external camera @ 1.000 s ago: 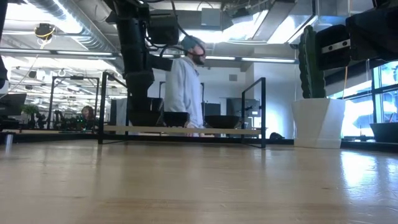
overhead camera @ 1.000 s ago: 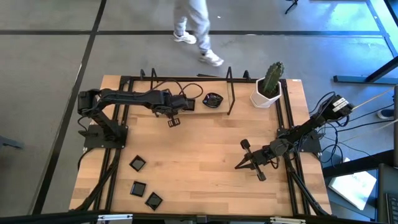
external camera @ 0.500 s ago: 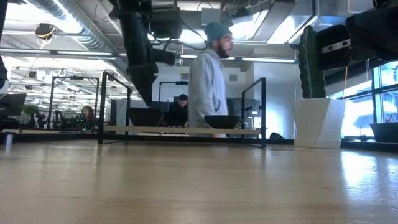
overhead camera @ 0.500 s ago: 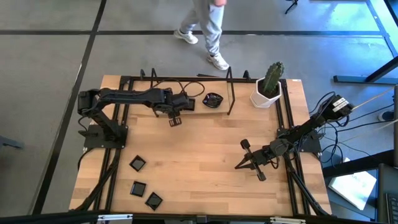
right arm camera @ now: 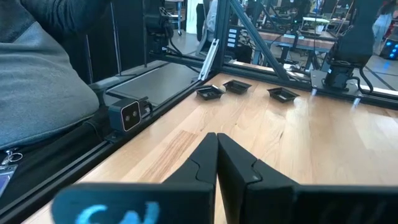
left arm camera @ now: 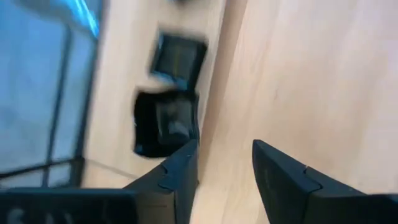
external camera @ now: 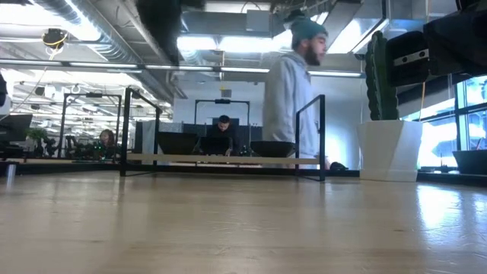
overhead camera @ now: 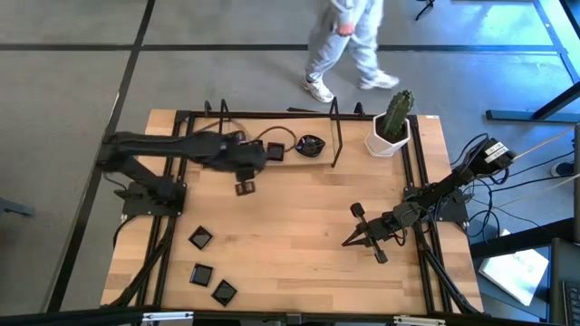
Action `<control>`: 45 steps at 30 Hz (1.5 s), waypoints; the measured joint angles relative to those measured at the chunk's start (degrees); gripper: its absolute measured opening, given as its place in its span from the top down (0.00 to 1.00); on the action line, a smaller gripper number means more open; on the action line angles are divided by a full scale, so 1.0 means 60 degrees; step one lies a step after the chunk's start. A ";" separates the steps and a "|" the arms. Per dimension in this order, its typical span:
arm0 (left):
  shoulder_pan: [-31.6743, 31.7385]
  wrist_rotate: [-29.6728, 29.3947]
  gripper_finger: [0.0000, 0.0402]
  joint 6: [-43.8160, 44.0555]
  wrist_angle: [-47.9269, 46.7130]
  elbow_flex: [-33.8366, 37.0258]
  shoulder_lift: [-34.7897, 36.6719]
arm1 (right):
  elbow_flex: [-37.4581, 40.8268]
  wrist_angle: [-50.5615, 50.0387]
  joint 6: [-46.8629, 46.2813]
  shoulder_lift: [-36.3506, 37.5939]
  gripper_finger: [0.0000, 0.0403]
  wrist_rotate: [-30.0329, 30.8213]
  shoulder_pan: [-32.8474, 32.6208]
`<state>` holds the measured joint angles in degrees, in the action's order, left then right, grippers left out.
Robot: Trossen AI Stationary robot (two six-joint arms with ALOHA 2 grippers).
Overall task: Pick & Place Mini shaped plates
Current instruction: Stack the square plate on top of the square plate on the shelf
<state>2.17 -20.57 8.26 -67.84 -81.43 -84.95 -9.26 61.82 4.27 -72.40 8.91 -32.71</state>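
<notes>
Motion blur smears two small plates point(left arm camera: 171, 93) in the left wrist view.

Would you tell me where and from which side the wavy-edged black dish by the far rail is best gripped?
The wavy-edged dish lies flat and its rim rises, so probably pinch the rim from above, on the side away from the black rail close beside it.

several square plates point(overhead camera: 200, 238), one wavy-edged dish point(overhead camera: 310, 144), one cactus pot point(overhead camera: 388, 138)

Open-plan office lab: desks point(external camera: 84, 158), exposed ducts point(external camera: 84, 23)
</notes>
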 joint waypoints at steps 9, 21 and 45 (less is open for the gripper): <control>-0.3934 -0.1464 0.85 0.3926 -0.0247 0.0267 0.3579 | 0.0000 -0.0061 -0.0101 0.0000 0.98 0.0000 0.0000; -0.7885 -0.2430 1.00 0.8708 -0.0418 0.4466 0.5369 | 0.0000 -0.0040 -0.0174 0.0000 0.98 0.0015 0.0000; -0.9449 -0.3215 0.99 1.1589 0.0168 0.5905 0.5168 | 0.0000 -0.0026 -0.0141 0.0000 0.98 0.0013 0.0002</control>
<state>-54.52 -39.86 77.79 -66.83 -46.00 -53.94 -9.26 61.67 3.42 -72.40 8.99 -32.69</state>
